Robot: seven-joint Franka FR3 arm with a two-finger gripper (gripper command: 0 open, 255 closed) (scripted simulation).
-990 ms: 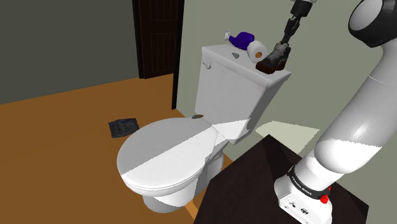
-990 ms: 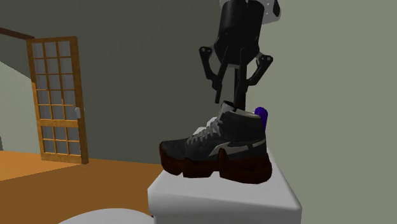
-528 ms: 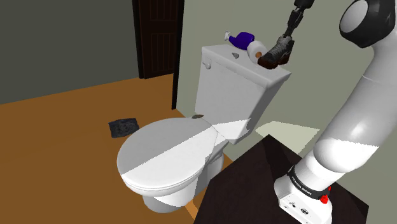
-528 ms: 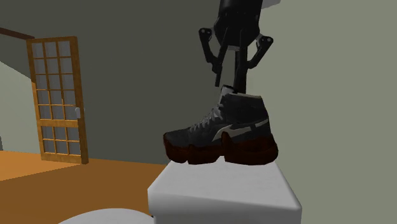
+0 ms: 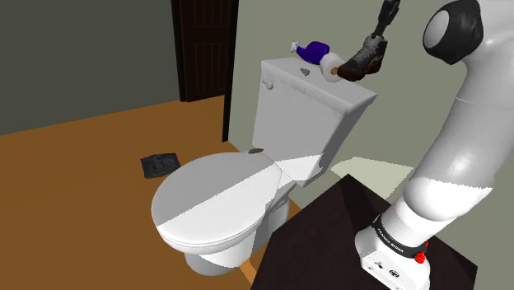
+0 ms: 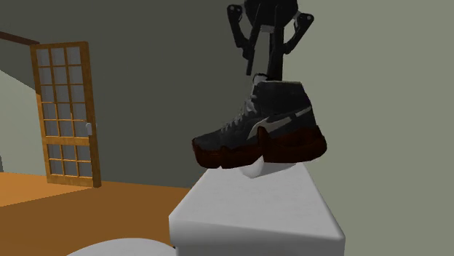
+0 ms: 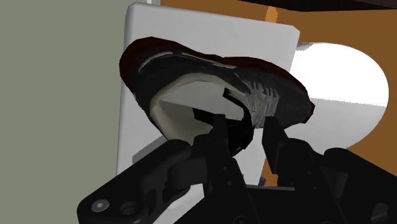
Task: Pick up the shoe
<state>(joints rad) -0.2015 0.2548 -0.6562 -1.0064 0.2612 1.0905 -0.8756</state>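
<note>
A dark grey high-top shoe [image 5: 360, 63] with a dark red sole hangs a little above the white toilet tank lid [image 5: 317, 89], toe tipped slightly down. My black gripper [image 5: 376, 38] comes from above and is shut on the shoe's collar. In the second exterior view the shoe [image 6: 262, 132] is clear of the tank top [image 6: 255, 214], with the gripper [image 6: 263, 73] clasping its upper rim. The wrist view shows the fingers pinching the collar beside the pale inside of the shoe [image 7: 216, 76], at my gripper [image 7: 247, 127].
A toilet roll [image 5: 332, 65] and a purple object [image 5: 313, 51] sit on the tank behind the shoe. Below are the closed toilet lid [image 5: 222, 198], a dark mat [image 5: 160, 165] on the wooden floor, a dark door [image 5: 206, 45] and the stand [image 5: 338, 239]. A glazed wooden door [image 6: 65, 116] stands far off.
The gripper has risen with the shoe in its grasp. The shoe has left the tank lid and now hangs above it, and the roll shows under its sole.
</note>
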